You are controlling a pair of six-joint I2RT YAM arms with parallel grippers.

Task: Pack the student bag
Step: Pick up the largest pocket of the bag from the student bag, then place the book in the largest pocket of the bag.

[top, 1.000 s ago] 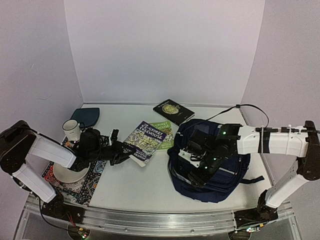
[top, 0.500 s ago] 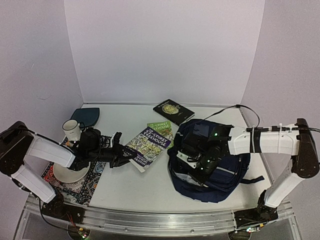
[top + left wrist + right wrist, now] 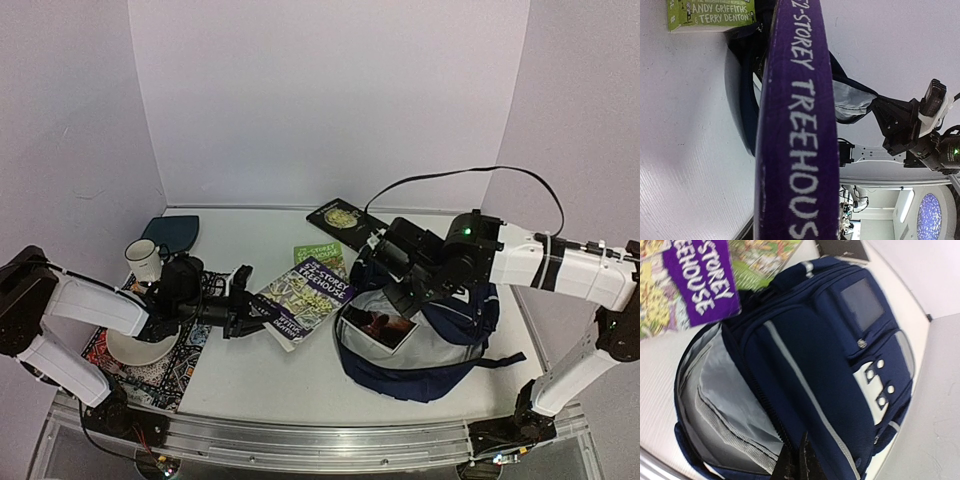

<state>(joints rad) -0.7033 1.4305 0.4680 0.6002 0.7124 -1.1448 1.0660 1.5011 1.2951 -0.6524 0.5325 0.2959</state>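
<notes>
At four o'clock, right gripper (image 3: pixel 799 460) pinches student bag (image 3: pixel 830 370) open; left gripper (image 3: pixel 250 308) clutches Treehouse book (image 3: pixel 310 295), not yet packed.

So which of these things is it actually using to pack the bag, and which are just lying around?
In use: student bag, held open by the right hand; purple Treehouse book, gripped in the left hand.
Lying about: mug, plate, patterned mat, teal pouch; green book and dark book, untouched, perhaps to be packed next.
</notes>
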